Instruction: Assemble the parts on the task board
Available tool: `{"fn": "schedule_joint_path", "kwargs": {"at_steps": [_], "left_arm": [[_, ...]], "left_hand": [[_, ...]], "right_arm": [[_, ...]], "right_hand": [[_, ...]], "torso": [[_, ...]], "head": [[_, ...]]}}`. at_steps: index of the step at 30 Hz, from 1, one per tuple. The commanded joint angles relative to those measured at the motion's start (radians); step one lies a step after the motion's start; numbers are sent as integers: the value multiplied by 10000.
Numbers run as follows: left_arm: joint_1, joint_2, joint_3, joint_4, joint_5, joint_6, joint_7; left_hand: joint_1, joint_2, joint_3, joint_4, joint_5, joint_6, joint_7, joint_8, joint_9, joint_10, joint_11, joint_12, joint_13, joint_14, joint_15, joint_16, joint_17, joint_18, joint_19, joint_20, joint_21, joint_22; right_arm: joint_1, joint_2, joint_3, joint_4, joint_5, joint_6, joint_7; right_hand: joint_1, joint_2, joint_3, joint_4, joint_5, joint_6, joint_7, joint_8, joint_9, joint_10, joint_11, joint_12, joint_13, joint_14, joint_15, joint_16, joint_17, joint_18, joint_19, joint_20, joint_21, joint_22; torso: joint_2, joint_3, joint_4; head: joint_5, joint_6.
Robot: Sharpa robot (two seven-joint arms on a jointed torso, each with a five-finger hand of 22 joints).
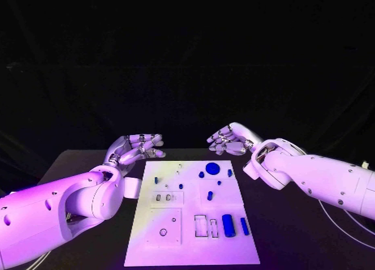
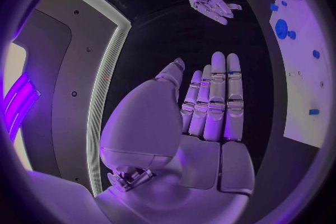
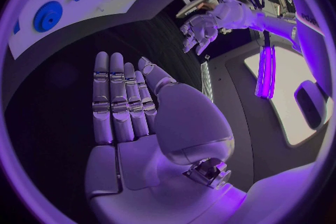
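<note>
Both hands hold nothing, fingers stretched out and apart: the left hand [image 1: 137,148] hangs beyond the far left corner of the task board [image 1: 147,247], the right hand [image 1: 229,139] beyond its far right corner, neither touching it; the board itself lies flat in the middle of the black table [image 1: 301,236], its long axis running away from the robot, and I judge it stiff and meant to stay where it is; largest of the parts is the round blue disc [image 1: 212,167] at the far end, flat, with no long axis, probably light and smooth, best pinched across its rim; next the long blue bar [image 1: 227,225] at the near right, lying along the board's length, rigid by the look of it, best taken across its narrow sides at mid-length; beside it the slimmer blue strip [image 1: 245,226] lies the same way; the small blue peg [image 1: 210,196] near the middle also lies lengthwise, and looks likely to slip from a loose pinch
</note>
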Motion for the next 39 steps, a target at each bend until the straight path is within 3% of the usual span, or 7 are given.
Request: {"fn": "schedule_joint_path", "kwargs": {"at_steps": [1, 5, 12, 16, 20, 36, 39], "left_arm": [[35, -151, 17, 385, 508, 225, -163], [73, -321, 24, 798, 673, 199, -192], [103, -459, 39, 1278, 758, 195, -229], [117, -537, 48, 1450, 768, 194, -246], [123, -577, 61, 1540, 771, 195, -253], [127, -648, 69, 1637, 773, 233, -320], [127, -653, 69, 1645, 773, 243, -332]], "left_hand": [[-33, -112, -57, -6, -67, -1, 32, -83, -9, -88, 48, -83, -18, 44, 11, 42, 77, 120, 87, 12, 39, 1], [-57, -120, -74, -12, -65, -7, 42, -118, -8, -144, 67, -133, -21, -2, 30, 20, 114, 108, 73, 22, 19, -15], [-70, -114, -82, -24, -62, -22, 59, -158, -8, -197, 85, -180, -22, -34, 44, 5, 156, 105, 61, 30, -1, -32], [-73, -114, -85, -30, -62, -32, 66, -175, -9, -217, 91, -196, -22, -40, 48, 3, 172, 105, 60, 33, -6, -37], [-73, -113, -87, -36, -62, -39, 73, -186, -10, -230, 96, -207, -22, -40, 50, 4, 183, 105, 61, 34, -8, -39], [-88, -116, -104, -52, -63, -69, 95, -232, -11, -276, 114, -246, -21, -23, 56, 18, 237, 107, 81, 39, -7, -46], [-95, -115, -110, -55, -63, -78, 101, -246, -11, -290, 119, -257, -20, -17, 58, 24, 254, 107, 89, 41, -6, -48]], "right_arm": [[77, 90, 13, -39, -3116, 964, -1416], [161, 189, 18, -51, -4269, 1389, -1960], [209, 420, 20, -115, -5683, 1927, -2443], [215, 519, 20, -147, -6135, 2222, -2548], [216, 589, 20, -184, -6409, 2449, -2603], [212, 662, 20, -278, -6934, 2604, -2693], [212, 688, 20, -287, -6961, 2641, -2678]], "right_hand": [[-150, -378, 122, -111, -190, 369, -215, -132, -1, 478, -248, -177, 4, 1573, -448, 655, 512, 140, 1295, -502, 1001, 449], [-291, -458, 189, -76, -254, 412, -316, -211, -10, 446, -298, -186, 3, 1726, -585, 1600, 1104, 113, 1726, -643, 1534, 731], [-593, -683, 620, 41, -275, 297, -358, -251, -25, -44, -253, -193, -15, 1697, -585, 4152, 2689, 70, 2025, -737, 2842, 1588], [-678, -837, 888, 162, -291, 255, -349, -250, -16, -113, -275, -177, -8, 1679, -536, 6607, 4909, -277, 2452, -736, 5420, 4615], [-686, -995, 1176, 330, -308, 259, -331, -251, -7, -122, -291, -183, -9, 1662, -487, 8311, 6654, -490, 2491, -657, 7058, 6526], [-617, -1209, 1618, 684, -385, 422, -356, -232, 22, -114, -258, -184, -13, 1608, -452, 9746, 8149, -655, 2391, -560, 8515, 8231], [-558, -1218, 1764, 746, -619, 447, -357, -237, 23, -93, -262, -188, -15, 1590, -450, 9880, 8258, -663, 2351, -552, 8662, 8377]], "torso": [[292, -60, 88], [474, -95, 163], [763, -127, 298], [899, -151, 355], [993, -156, 402], [1205, -182, 472], [1234, -181, 482]], "head": [[-124, 64], [-187, 116], [-220, 190], [-253, 223], [-273, 259], [-330, 249], [-343, 255]]}}
